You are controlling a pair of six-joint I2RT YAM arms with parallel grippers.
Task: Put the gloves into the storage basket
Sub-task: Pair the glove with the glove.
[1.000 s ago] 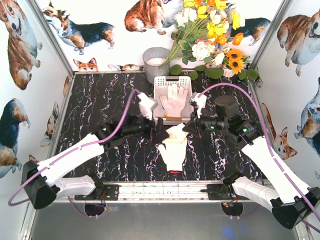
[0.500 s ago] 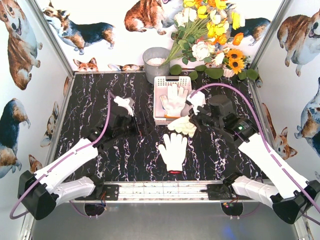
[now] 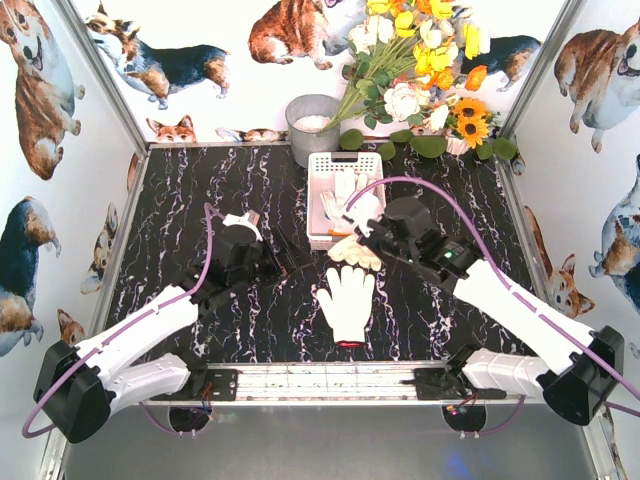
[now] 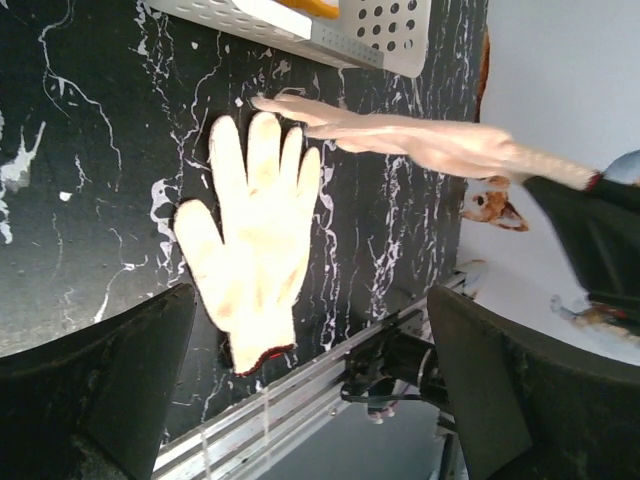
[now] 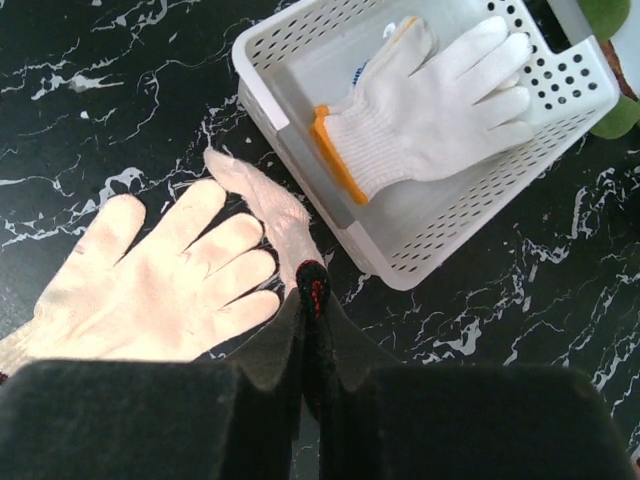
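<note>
A glove (image 5: 262, 205) is clamped in the right gripper (image 5: 312, 292), at six o'clock from the basket (image 5: 470, 205). The left gripper (image 4: 310, 300) is spread apart and empty.

Soft knit cloth gloves (image 5: 430, 110); smooth, perforated white plastic storage basket (image 5: 452, 232); glossy black marble-patterned table (image 5: 90, 95).

I can read no text, label, brand or number in any of my views. The one mark that might be print is a small blue patch (image 5: 357, 72) beside the glove (image 5: 430, 110) lying in the storage basket (image 5: 480, 215), and it is too small for me to make out
</note>
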